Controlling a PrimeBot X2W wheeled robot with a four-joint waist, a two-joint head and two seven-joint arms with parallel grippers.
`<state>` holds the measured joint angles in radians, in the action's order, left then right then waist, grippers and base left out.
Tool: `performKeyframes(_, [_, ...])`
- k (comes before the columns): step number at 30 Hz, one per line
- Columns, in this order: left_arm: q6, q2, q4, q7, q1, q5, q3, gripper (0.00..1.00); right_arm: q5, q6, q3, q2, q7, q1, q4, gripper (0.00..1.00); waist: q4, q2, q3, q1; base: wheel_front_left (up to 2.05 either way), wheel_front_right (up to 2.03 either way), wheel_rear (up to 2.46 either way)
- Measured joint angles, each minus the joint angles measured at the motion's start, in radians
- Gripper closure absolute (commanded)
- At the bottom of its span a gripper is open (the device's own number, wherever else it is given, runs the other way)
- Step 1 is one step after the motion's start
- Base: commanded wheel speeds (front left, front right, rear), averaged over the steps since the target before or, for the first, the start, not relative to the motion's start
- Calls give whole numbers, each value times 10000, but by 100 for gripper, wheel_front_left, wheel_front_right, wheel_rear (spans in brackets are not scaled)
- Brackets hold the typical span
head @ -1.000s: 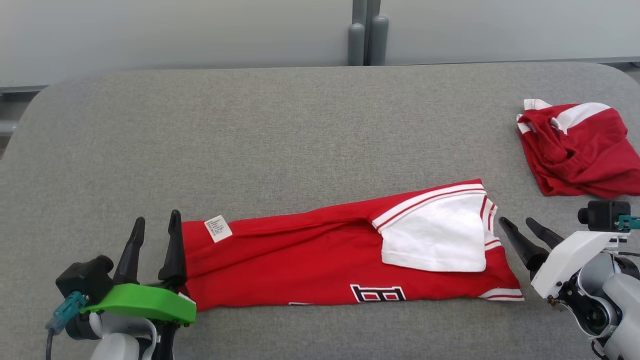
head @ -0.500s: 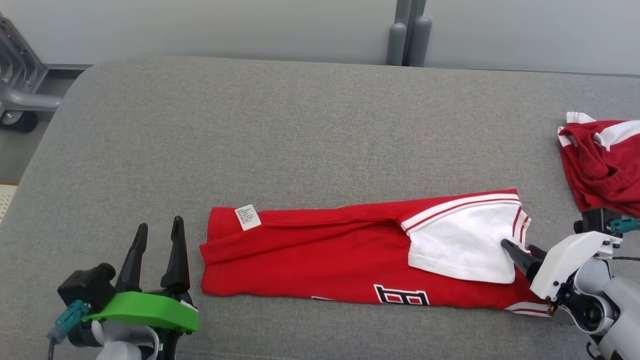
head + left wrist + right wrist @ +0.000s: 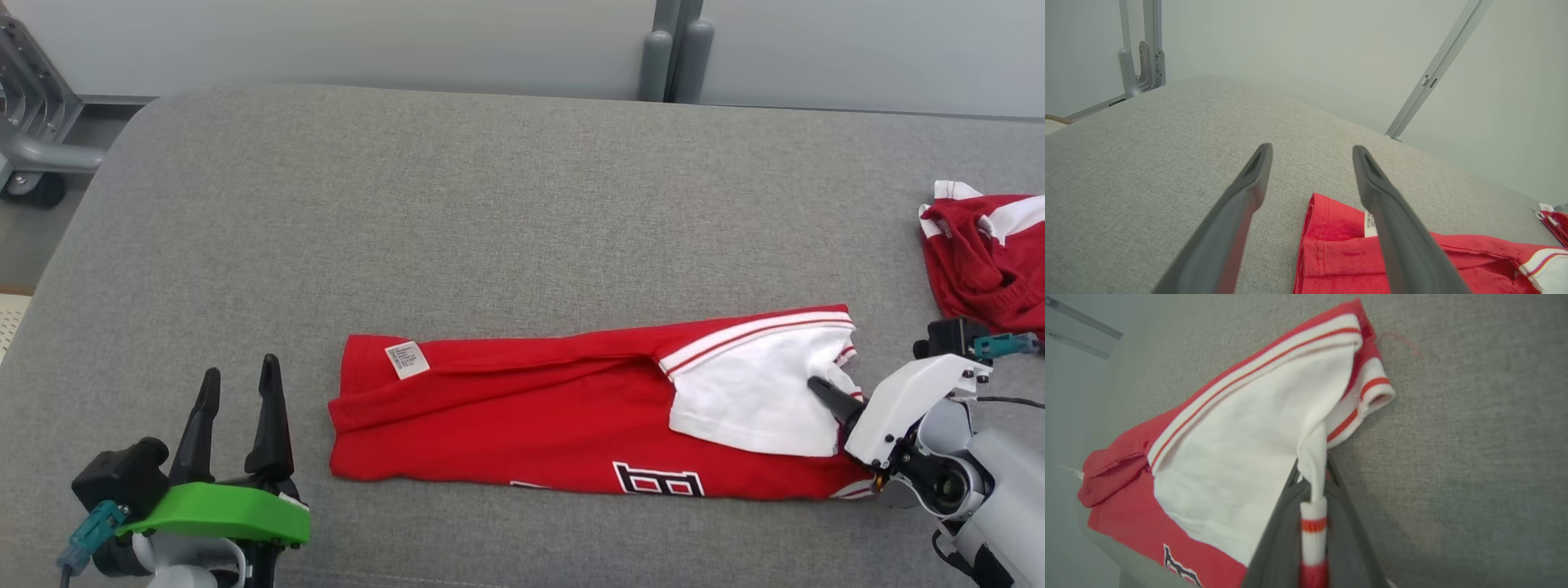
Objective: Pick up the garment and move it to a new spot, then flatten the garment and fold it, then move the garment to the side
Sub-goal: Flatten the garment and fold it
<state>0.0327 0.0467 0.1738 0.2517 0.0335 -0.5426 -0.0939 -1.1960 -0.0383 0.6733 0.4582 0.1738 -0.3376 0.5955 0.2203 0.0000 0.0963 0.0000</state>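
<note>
Pinching folded red garment (image 3: 522, 425): right gripper (image 3: 816, 385), clamped.

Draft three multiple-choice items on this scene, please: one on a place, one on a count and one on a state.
1. Where on the shirt is the label?
A. left end
B. right end
C. middle

2. How many red garments lie on the table?
A. one
B. two
C. three

3. The right gripper is:
A. open above the shirt
B. shut on the sleeve
C. shut on nothing

Answers:
1 A: the label lies by the shirt's left edge.
2 B: the shirt, plus a crumpled garment at the far right.
3 B: the right wrist view shows white cuff cloth pinched between its jaws.
</note>
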Motion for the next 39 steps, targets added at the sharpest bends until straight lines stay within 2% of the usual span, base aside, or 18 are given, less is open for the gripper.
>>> performKeyframes(7, [-65, 2, -230, 0, -168, 0, 240, 0, -228, -190, -351, 219, -56, -298, -40, 100, -294, 0, -23, 0, 0, 0, 0])
performKeyframes(16, [-67, -2, -502, 0, -296, 4, 278, 0, -251, -217, -796, 1273, -56, -616, 13, 100, -879, 0, -56, 0, 0, 0, 0])
performKeyframes(22, [-67, -4, -552, 0, -340, 15, 240, 0, -253, -219, -940, 1708, -44, -790, -4, 100, -1278, 0, -49, 0, 0, 0, 0])
performKeyframes(26, [-67, -8, -545, 0, -340, 15, 90, 0, -374, -263, -1028, 1684, 8, -814, -224, 100, -1402, 0, -44, 0, 0, 0, 0])
performKeyframes(29, [-67, -13, -539, 0, -340, 17, 0, 0, -516, -424, -1011, 1427, 136, -845, -675, 100, -1434, 0, -48, 0, 0, 0, 0])
performKeyframes(33, [-67, -13, -516, 0, -338, 17, -92, 0, -564, -656, -497, 991, 487, -899, -1639, 100, -1416, 0, -105, 0, 0, 0, 0])
performKeyframes(39, [-67, -17, -491, 0, -337, 17, -192, 0, -543, -755, 148, 577, 968, -972, -2775, 100, -1235, 0, -261, 0, 0, 0, 0])
